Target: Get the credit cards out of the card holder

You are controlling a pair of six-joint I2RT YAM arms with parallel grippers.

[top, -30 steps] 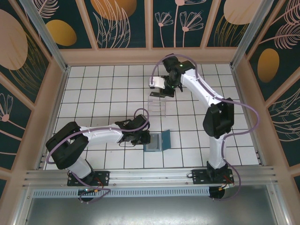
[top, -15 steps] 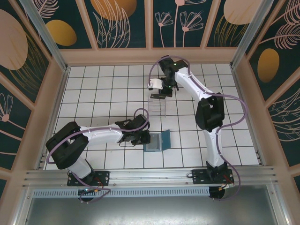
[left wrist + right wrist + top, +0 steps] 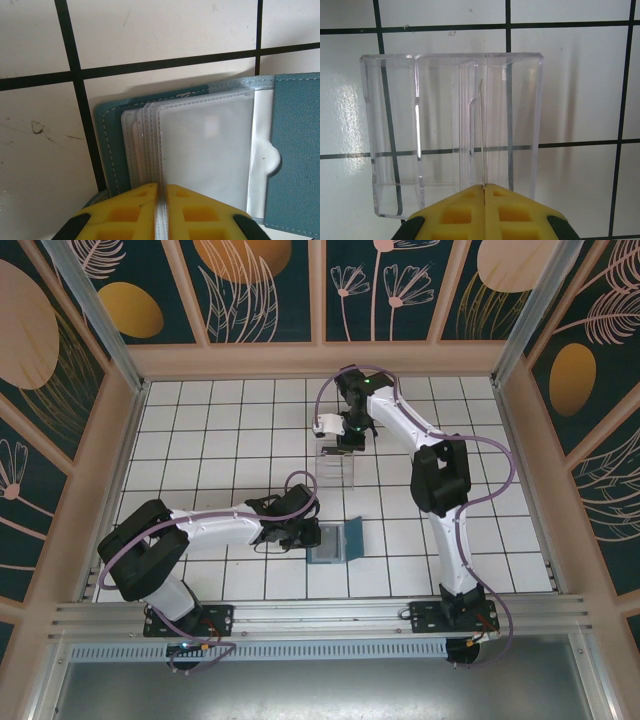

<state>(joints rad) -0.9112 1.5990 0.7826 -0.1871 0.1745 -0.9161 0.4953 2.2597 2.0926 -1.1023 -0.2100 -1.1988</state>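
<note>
The teal card holder lies open on the tiled floor near the front. Its empty clear sleeves fan out between the teal covers. My left gripper is at its left edge, and the yellow fingers are slightly open around the near edge of one sleeve. Farther back, my right gripper hangs over a clear plastic tray. It is shut on a thin credit card, seen edge-on and reaching down into the tray's middle slot.
The clear tray has upright dividers and stands about two tiles behind the card holder. White tiles with dark grout cover the floor, enclosed by wooden walls. Both arm bases sit on the metal rail at the near edge.
The right arm's elbow has swung left and its gripper has come down over the tray. The left arm and the card holder have not moved.
</note>
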